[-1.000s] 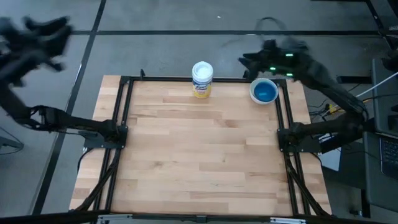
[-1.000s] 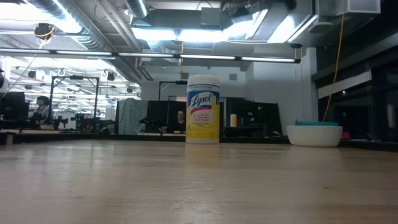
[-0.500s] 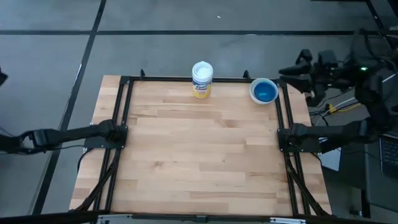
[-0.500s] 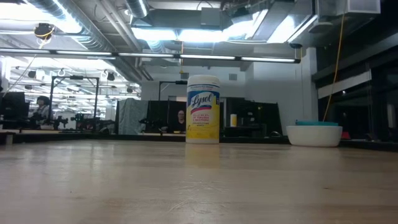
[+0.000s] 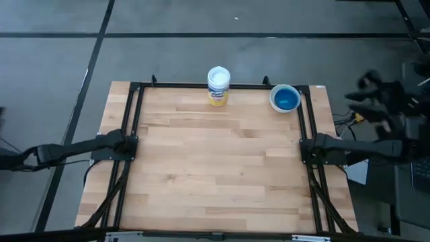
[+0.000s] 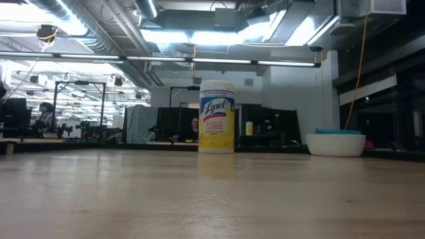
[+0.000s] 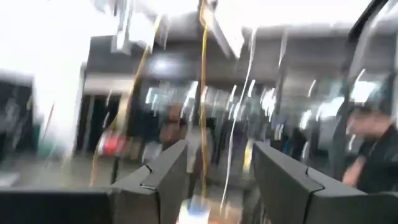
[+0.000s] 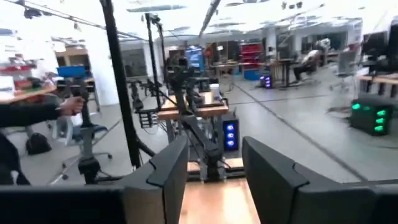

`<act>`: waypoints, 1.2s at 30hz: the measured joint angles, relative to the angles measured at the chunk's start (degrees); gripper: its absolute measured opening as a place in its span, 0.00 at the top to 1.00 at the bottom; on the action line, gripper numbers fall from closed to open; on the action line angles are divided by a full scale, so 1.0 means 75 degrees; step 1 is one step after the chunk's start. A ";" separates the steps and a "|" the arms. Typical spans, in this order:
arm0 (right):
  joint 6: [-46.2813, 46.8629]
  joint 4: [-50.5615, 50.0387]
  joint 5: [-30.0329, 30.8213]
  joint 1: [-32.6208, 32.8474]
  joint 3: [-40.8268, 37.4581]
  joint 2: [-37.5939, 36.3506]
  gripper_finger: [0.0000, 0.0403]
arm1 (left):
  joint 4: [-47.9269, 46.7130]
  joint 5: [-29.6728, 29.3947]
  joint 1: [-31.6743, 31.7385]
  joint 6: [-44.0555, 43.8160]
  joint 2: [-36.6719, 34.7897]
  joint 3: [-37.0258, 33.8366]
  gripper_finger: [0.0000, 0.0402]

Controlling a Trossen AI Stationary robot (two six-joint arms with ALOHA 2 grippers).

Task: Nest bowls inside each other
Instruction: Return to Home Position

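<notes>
The bowls (image 5: 285, 98) stand as one nested stack at the table's far right corner. The outer bowl is white and blue shows inside. In the low view the stack (image 6: 335, 143) rests on its base, with a teal rim on top. My right gripper (image 5: 366, 101) is beyond the table's right edge, blurred. In its wrist view my right gripper (image 8: 214, 177) is open with nothing between the fingers. My left gripper (image 7: 217, 180) is open and empty too, and is out of the high view past the table's left side.
A tall white container with a yellow label (image 5: 218, 85) stands at the middle of the far edge and also shows in the low view (image 6: 216, 117). A black frame (image 5: 134, 121) runs along the table's sides. Room furniture and a person show beyond the table.
My right gripper has drawn away from the bowl stack, past the table's right edge, turning as it went. My left gripper has gone off past the left side, out of the high view. The bowls and the container have stayed put.
</notes>
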 joint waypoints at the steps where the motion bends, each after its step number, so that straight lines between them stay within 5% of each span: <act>1: -0.0049 -0.0254 0.0112 -0.0009 -0.0002 -0.0290 0.61 | 0.0083 -0.0129 -0.0210 0.0027 -0.0317 0.0057 0.56; 8: -0.0018 -0.1164 0.0877 -0.0248 -0.0537 -0.2368 0.58 | -0.0225 -0.1207 -0.0510 -0.0305 -0.2144 -0.0712 0.56; 15: 0.0330 -0.1336 0.1548 -0.0803 -0.1850 -0.4711 0.56 | -0.0334 -0.0984 -0.0382 -0.0190 -0.3241 -0.2184 0.56; 19: 0.0468 -0.2655 0.1461 -0.1220 -0.1421 -0.4608 0.56 | -0.0242 -0.0669 -0.0343 0.0158 -0.3251 -0.1786 0.56; 26: -0.0688 -0.1697 0.1265 -0.1574 -0.1640 -0.4743 0.59 | -0.0213 -0.0565 -0.0277 0.0505 -0.3257 -0.2045 0.56; 30: -0.0837 -0.1145 0.1183 -0.1718 -0.3310 -0.4723 0.62 | -0.0260 -0.0539 -0.0096 0.0698 -0.3242 -0.3057 0.56; 36: -0.0884 0.1820 0.0727 -0.1716 -0.6193 -0.4739 0.64 | 0.0448 0.0132 0.0155 0.0968 -0.3248 -0.4590 0.57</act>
